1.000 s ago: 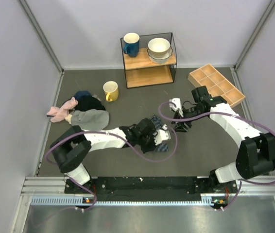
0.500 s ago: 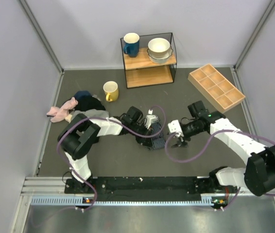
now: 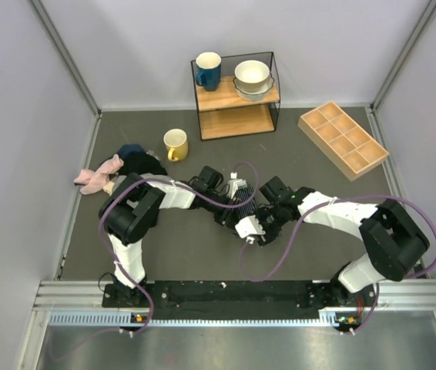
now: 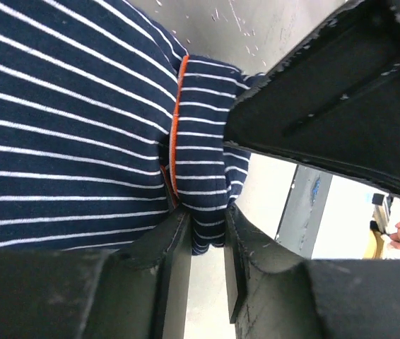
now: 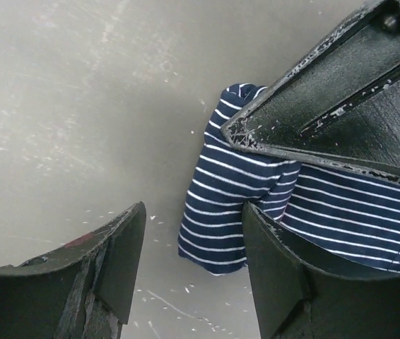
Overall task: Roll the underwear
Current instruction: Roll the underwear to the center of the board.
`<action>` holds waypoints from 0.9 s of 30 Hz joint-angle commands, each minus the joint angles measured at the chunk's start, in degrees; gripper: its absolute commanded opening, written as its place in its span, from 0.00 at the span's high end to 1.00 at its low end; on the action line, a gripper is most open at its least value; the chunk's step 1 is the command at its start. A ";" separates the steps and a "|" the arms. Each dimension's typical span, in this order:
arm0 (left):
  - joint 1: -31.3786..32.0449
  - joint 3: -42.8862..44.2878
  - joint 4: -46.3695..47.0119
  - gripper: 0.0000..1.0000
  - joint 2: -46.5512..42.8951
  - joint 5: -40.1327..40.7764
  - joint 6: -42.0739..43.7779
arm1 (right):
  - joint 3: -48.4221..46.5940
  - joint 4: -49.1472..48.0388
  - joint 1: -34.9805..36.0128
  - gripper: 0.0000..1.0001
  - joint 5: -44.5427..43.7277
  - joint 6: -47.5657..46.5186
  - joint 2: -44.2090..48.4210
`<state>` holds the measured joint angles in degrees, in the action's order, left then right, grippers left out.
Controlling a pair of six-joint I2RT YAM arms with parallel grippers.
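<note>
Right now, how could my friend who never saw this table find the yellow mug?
Find the black wire shelf at the far edge of the table. Left of it, down on the table, stands the yellow mug. The only other one, a dark blue mug, sits on the shelf.

Both arms had white shells broken by black joint housings. The left arm and the right arm each carried a thick purple cable along their links. The shoulder blocks near the bottom of the frame were black. The left gripper had matte black fingers, dusted with pale specks. The right gripper had black fingers with chipped, whitened edges and a faint reddish smear at the lower left.
</note>
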<state>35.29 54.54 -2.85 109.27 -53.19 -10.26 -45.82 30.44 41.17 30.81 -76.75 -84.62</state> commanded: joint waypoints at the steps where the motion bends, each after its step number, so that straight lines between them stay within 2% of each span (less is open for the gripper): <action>1: -1.54 -2.16 5.72 0.69 0.07 10.39 -1.59 | -1.11 -3.19 0.93 0.44 -4.78 0.11 -2.91; 3: -1.71 -3.74 8.29 0.67 -2.64 10.30 -2.83 | -1.29 -3.63 0.93 0.48 -5.67 0.98 -4.49; 4: -1.97 -4.35 9.26 0.62 -3.71 10.47 -4.05 | -1.46 -3.72 0.93 0.50 -6.37 1.25 -4.94; 6: -2.59 -6.55 12.77 0.58 -7.56 10.91 -4.85 | -1.99 -3.63 0.93 0.58 -6.72 2.48 -5.99; 7: -2.85 -7.60 14.18 0.49 -9.15 11.52 -5.64 | -1.99 -3.63 1.02 0.60 -6.55 2.74 -6.26; 8: -3.12 -9.44 15.50 0.47 -10.73 12.40 -5.73 | -2.16 -3.54 0.93 0.65 -6.64 3.27 -6.52; 13: -4.09 -19.19 22.44 0.45 -25.23 22.13 -4.51 | -4.09 -0.66 0.58 0.75 -4.54 5.56 -7.93; 17: -3.65 -33.66 35.60 0.44 -35.51 23.84 -3.98 | -8.56 6.71 -0.99 0.78 -0.32 6.09 -8.63; 18: -2.86 -35.98 41.29 0.44 -38.75 24.18 -3.98 | -9.45 8.22 -1.44 0.78 0.82 6.26 -8.81; 20: -0.58 -41.33 45.20 0.44 -41.67 25.85 -2.75 | -12.60 14.78 -2.49 0.78 4.08 5.56 -10.38; 27: 18.56 -50.14 55.84 0.42 -48.09 37.44 7.17 | -20.70 29.74 -4.16 0.79 9.27 4.68 -18.37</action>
<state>46.09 7.64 40.42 63.92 -23.79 -10.00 -62.11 46.37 38.28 34.50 -71.92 -98.67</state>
